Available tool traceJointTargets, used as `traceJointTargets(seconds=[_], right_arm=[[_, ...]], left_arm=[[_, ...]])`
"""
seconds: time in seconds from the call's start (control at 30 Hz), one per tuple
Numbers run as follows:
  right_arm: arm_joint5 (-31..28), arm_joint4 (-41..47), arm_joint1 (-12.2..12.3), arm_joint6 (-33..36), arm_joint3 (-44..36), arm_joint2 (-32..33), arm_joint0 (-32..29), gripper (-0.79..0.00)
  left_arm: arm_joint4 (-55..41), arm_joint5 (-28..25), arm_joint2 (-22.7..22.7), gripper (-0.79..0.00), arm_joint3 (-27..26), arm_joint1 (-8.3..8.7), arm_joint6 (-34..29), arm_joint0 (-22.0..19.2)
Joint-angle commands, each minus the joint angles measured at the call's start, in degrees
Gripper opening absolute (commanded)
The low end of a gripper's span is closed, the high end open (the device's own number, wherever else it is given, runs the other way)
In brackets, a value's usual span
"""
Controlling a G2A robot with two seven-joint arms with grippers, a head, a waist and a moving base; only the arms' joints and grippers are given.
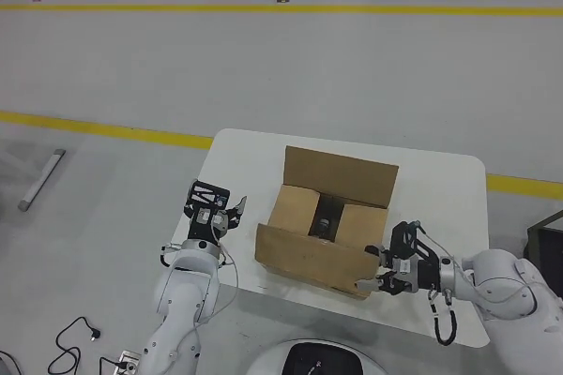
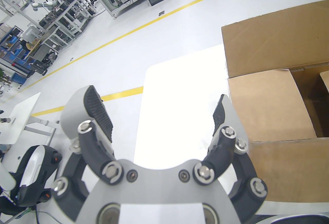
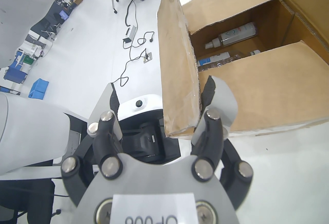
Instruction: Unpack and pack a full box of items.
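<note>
On the white table (image 1: 432, 178), we saw the cardboard box (image 1: 300, 251) standing with its flaps open, a spray bottle (image 3: 235, 35) lying inside among other packets. Our left gripper (image 2: 159, 104) hung over the table just beside the box, fingers spread wide and empty. Our right gripper (image 3: 162, 86) sat at the near flap (image 3: 174, 55), fingers wide apart on either side of its corner, not clamped.
</note>
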Motion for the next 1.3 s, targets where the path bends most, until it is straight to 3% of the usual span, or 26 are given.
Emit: traceJointTargets(seconds=[0.0, 0.1, 0.2, 0.37, 0.5, 0.6, 0.67, 0.93, 1.03, 1.07, 1.1, 1.13, 1.2, 1.27], right_arm=[[-0.7, -0.4, 0.4, -0.7, -0.4, 0.0, -0.4, -0.111], [-2.2, -1.1, 1.0, -2.2, -0.8, -0.2, -0.9, -0.108], [-4.2, -1.2, 1.5, -4.2, -0.8, -0.6, -1.3, -0.154], [-6.4, -1.7, 2.3, -6.4, -0.3, -1.5, -1.6, -0.419], [-7.7, -2.9, 2.9, -7.7, -0.2, -2.5, -1.5, -0.493], [-8.5, -3.7, 3.3, -8.5, 0.5, -3.2, -1.2, -0.606], [-8.5, -4.8, 3.4, -8.6, 1.1, -3.6, -0.7, -0.785], [-8.9, -10.2, 3.3, -13.1, 0.9, -4.3, 0.3, -0.785], [-10.2, -11.3, 3.4, -14.2, 0.8, -4.6, 0.2, -0.588], [-10.6, -11.6, 3.5, -14.5, 0.8, -4.7, 0.2, -0.434], [-10.7, -11.7, 3.5, -14.7, 0.7, -4.8, 0.2, -0.206], [-10.7, -11.8, 3.6, -15.0, 0.7, -5.0, 0.2, -0.129], [-10.7, -11.5, 3.7, -15.2, 0.5, -5.5, 0.2, -0.052], [-10.7, -10.7, 4.0, -15.0, 0.4, -6.1, 0.1, -0.037]], left_arm=[[0.0, 0.0, 0.0, 0.0, 0.0, 0.0, 0.0, 0.0], [0.0, 0.0, 0.0, 0.0, 0.0, 0.0, 0.0, 0.0], [0.0, 0.0, 0.0, 0.0, 0.0, 0.0, 0.0, 0.0], [0.0, 0.0, 0.0, 0.0, 0.0, 0.0, 0.0, 0.0], [0.0, 0.0, 0.0, 0.0, 0.0, 0.0, 0.0, 0.0], [0.0, 0.0, 0.0, 0.0, 0.0, 0.0, 0.0, 0.0], [0.0, 0.0, 0.0, 0.0, 0.0, 0.0, 0.0, 0.0], [0.0, 0.0, 0.0, 0.0, 0.0, 0.0, 0.0, 0.0], [0.0, 0.0, 0.0, 0.0, 0.0, 0.0, 0.0, 0.0], [0.0, 0.0, 0.0, 0.0, 0.0, 0.0, 0.0, 0.0], [0.0, 0.0, 0.0, 0.0, 0.0, 0.0, 0.0, 0.0], [0.0, 0.0, 0.0, 0.0, 0.0, 0.0, 0.0, 0.0], [0.0, 0.0, 0.0, 0.0, 0.0, 0.0, 0.0, 0.0], [0.0, 0.0, 0.0, 0.0, 0.0, 0.0, 0.0, 0.0]])
